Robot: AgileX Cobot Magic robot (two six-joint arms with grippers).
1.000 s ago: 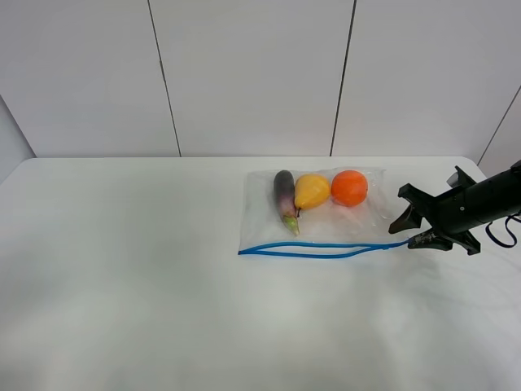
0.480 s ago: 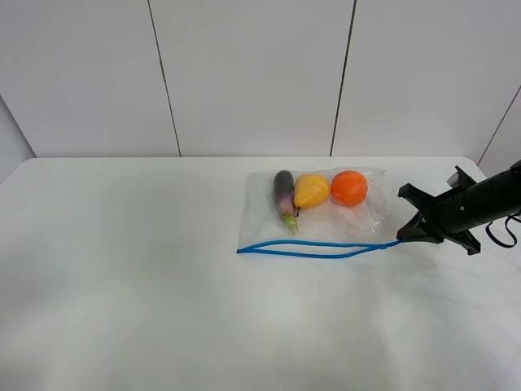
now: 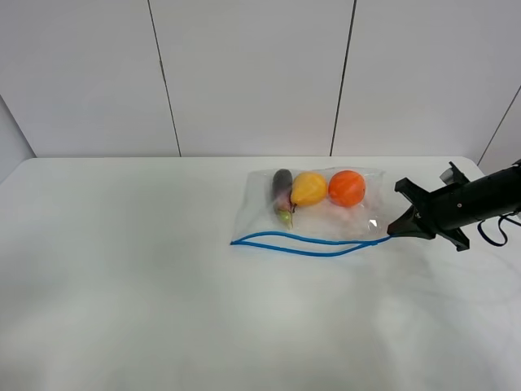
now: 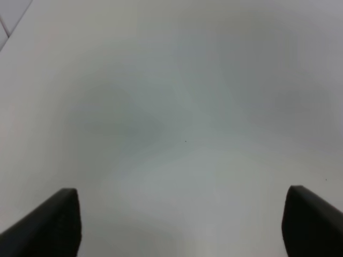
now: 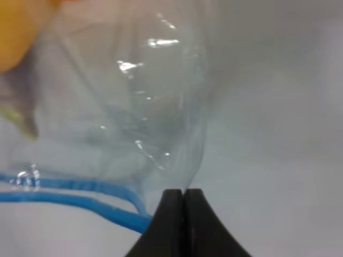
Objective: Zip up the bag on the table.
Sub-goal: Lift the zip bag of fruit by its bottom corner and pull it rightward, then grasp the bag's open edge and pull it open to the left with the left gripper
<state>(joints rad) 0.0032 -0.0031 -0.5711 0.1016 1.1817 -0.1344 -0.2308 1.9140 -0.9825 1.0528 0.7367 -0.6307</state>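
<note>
The bag (image 3: 326, 220) lies on the white table (image 3: 163, 285) at the right, clear plastic with a blue zipper strip (image 3: 305, 243) along its near edge, partly gaping. A purple eggplant (image 3: 282, 189), yellow pear (image 3: 309, 188) and orange (image 3: 347, 186) show through. My right gripper (image 3: 396, 235) is shut on the bag's right corner at the zipper end; in the right wrist view its closed tips (image 5: 183, 199) pinch the plastic beside the blue strip (image 5: 80, 201). My left gripper (image 4: 182, 214) is open over bare table, absent from the high view.
A white panelled wall (image 3: 260, 73) stands behind the table. The table's right edge runs just beyond my right arm (image 3: 480, 199).
My right gripper closed on the bag's right corner and pulled slightly. The bag shifted a little left and away, and the zipper strip bowed.
</note>
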